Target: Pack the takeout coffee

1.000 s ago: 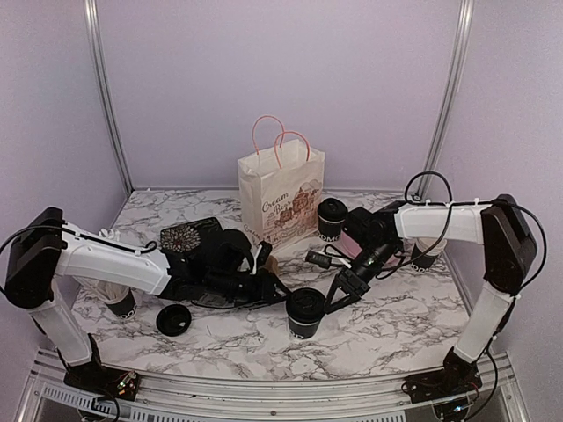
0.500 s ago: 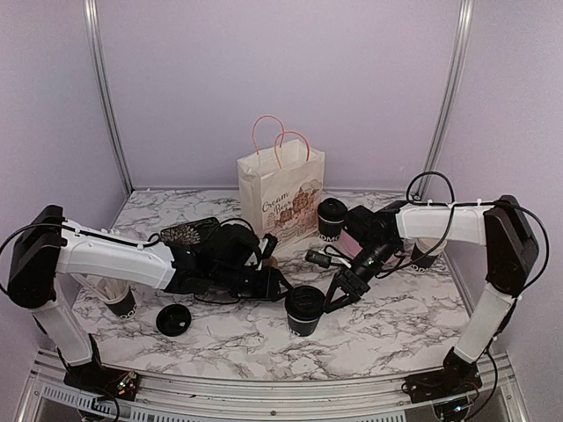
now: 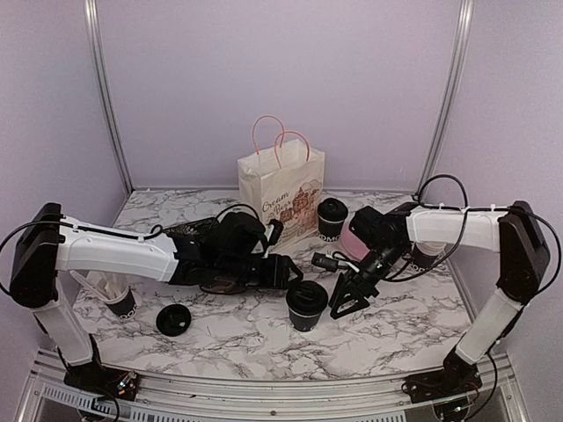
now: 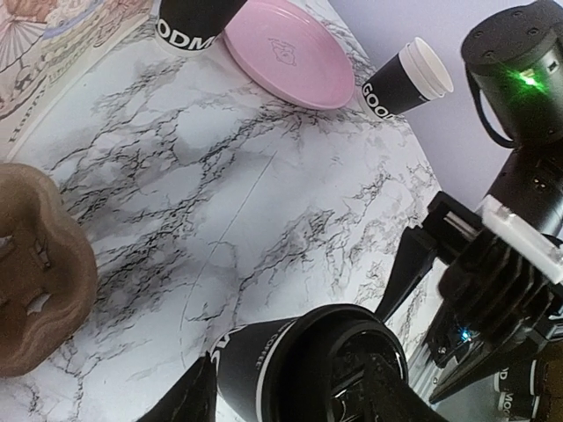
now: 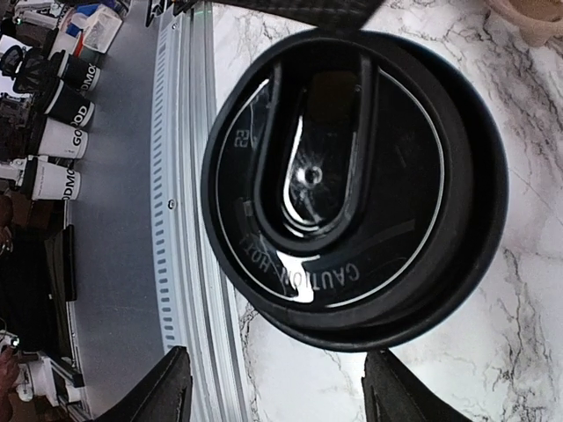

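Observation:
A takeout coffee cup (image 3: 306,306), black with a black lid, stands upright at the front middle of the marble table. My left gripper (image 3: 288,271) is just left of it, open. In the left wrist view its jaws (image 4: 290,400) stand either side of the cup (image 4: 290,365), and I cannot tell if they touch it. My right gripper (image 3: 348,296) is open just right of the cup. In the right wrist view (image 5: 281,387) it sits beside the lid (image 5: 352,185), empty. A second lidded cup (image 3: 332,218) stands by the bag. An open cup (image 3: 426,257) stands behind my right arm.
A cream paper bag (image 3: 280,195) with pink handles stands at the back middle. A pink plate (image 3: 355,243) lies right of it. A loose black lid (image 3: 173,321) and a cup of white straws (image 3: 120,299) are at the front left. A brown holder (image 4: 35,264) lies under my left arm.
My left gripper has opened wider and risen a little at the front cup. My right gripper has hardly moved.

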Controlling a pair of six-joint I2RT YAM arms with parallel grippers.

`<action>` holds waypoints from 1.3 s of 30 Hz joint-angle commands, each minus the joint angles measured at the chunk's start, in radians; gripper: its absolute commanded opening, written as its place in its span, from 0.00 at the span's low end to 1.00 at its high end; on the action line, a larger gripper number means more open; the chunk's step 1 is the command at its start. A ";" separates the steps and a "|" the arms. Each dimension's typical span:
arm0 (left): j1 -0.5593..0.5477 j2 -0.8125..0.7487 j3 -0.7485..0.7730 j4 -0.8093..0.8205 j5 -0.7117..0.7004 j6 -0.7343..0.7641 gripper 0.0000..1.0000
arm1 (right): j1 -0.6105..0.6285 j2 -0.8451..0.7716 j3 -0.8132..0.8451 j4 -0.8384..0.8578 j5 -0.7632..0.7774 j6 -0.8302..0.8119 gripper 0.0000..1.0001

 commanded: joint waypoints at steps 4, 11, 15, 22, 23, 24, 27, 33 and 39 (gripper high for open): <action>0.005 -0.153 -0.140 -0.064 -0.029 -0.156 0.59 | -0.059 -0.019 0.040 -0.025 0.029 -0.024 0.64; 0.005 -0.165 -0.245 0.103 0.071 -0.283 0.53 | -0.147 0.057 0.110 -0.024 -0.030 0.025 0.50; 0.005 -0.134 -0.232 0.135 0.093 -0.288 0.51 | -0.147 0.109 0.139 -0.056 -0.081 0.016 0.50; 0.005 -0.110 -0.209 0.143 0.106 -0.277 0.48 | -0.145 0.144 0.162 -0.082 -0.123 0.003 0.52; 0.005 -0.105 -0.205 0.143 0.110 -0.274 0.48 | -0.145 0.146 0.164 -0.083 -0.126 0.003 0.52; 0.005 -0.099 -0.202 0.143 0.117 -0.272 0.48 | -0.145 0.149 0.165 -0.082 -0.127 0.001 0.53; 0.005 -0.074 -0.191 0.143 0.133 -0.266 0.47 | -0.142 0.160 0.170 -0.090 -0.136 -0.005 0.54; 0.005 -0.048 -0.178 0.146 0.146 -0.258 0.47 | -0.125 0.193 0.179 -0.097 -0.145 -0.013 0.53; 0.005 -0.023 -0.189 0.144 0.162 -0.262 0.45 | -0.117 0.228 0.173 -0.082 -0.136 0.001 0.44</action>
